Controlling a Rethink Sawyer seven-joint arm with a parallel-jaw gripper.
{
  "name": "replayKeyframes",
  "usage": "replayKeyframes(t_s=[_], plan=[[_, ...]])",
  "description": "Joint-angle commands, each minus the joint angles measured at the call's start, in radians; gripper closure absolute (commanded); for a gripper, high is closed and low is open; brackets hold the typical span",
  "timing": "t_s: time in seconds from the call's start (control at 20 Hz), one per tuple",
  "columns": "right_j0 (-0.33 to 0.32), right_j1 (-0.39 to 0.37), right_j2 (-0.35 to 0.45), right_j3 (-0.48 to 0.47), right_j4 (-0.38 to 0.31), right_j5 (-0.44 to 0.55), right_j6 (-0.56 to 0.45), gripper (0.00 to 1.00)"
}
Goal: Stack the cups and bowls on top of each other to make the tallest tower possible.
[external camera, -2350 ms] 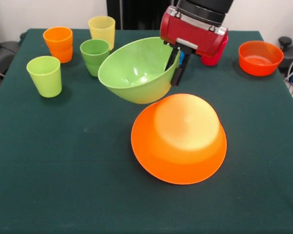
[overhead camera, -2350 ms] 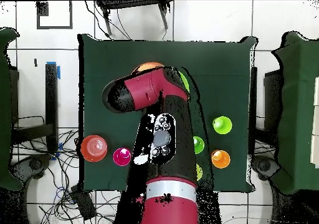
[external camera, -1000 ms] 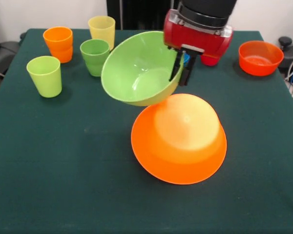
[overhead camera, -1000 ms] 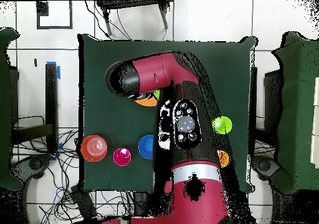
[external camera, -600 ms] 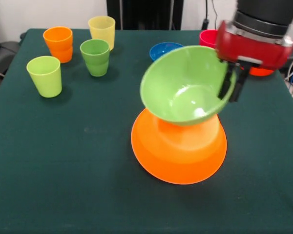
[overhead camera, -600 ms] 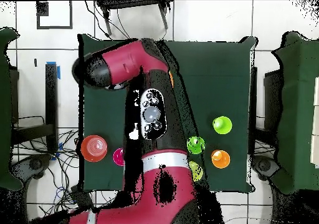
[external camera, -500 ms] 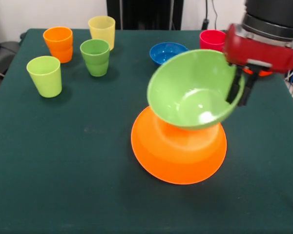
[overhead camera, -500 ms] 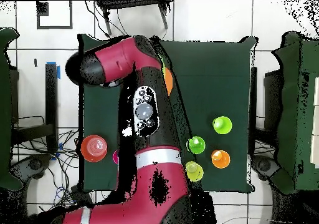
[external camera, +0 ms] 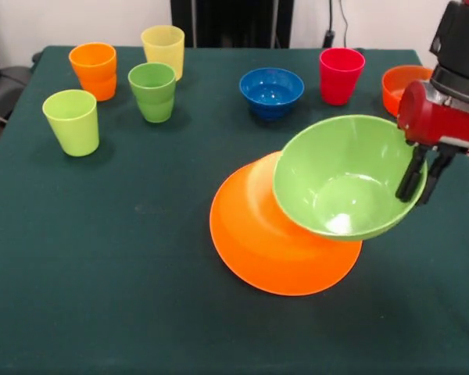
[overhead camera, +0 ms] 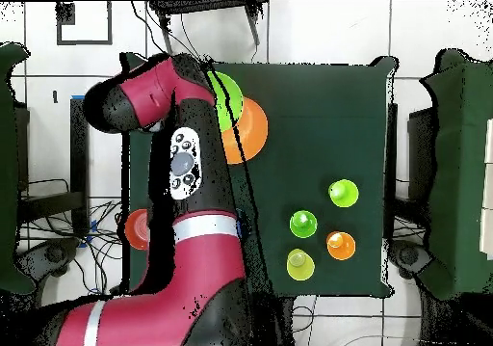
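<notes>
Clamped on the right-hand rim of the light green bowl (external camera: 342, 178), the gripper (external camera: 420, 173) held it tilted in the air, one finger inside the rim and one outside. That bowl hung over the right half of the upturned large orange bowl (external camera: 262, 246), which sat rim-down on the green table (external camera: 102, 273); whether the two touched could not be told.

Only the front view showed the grip itself, together with the small blue bowl (external camera: 271, 90), the red-pink cup (external camera: 340, 74) and the red-orange bowl (external camera: 396, 87) along the far side. From overhead the red arm (overhead camera: 159, 217) covered most of that side, leaving a slice of green bowl (overhead camera: 225, 101), part of the orange bowl (overhead camera: 249, 135) and a sliver of the red-orange bowl (overhead camera: 135, 228). All four left-hand cups showed in both views: orange cup (external camera: 93, 69), pale yellow cup (external camera: 163, 48), green cup (external camera: 152, 91) and lime green cup (external camera: 71, 120).

Half a second earlier the green bowl had hung further left; it had since moved right and lower, with the gripper near the table's right edge. The near edge of the table lay open.
</notes>
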Motion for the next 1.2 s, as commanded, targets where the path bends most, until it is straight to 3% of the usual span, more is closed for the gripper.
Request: replayKeyframes(t_s=[0.05,0.3,0.5,0.85,1.2], plan=[[0.089,0.079,-0.17,-0.076,-0.184,0.053,0.099,1.0],[0.125,0.096,-0.234,-0.071,-0.182,0.053,0.126,1.0],[0.154,0.111,-0.259,-0.054,-0.135,0.069,0.161,1.0],[0.177,0.117,-0.267,-0.013,-0.048,0.083,0.165,1.0],[0.184,0.122,-0.275,0.045,0.0,0.02,0.179,1.0]])
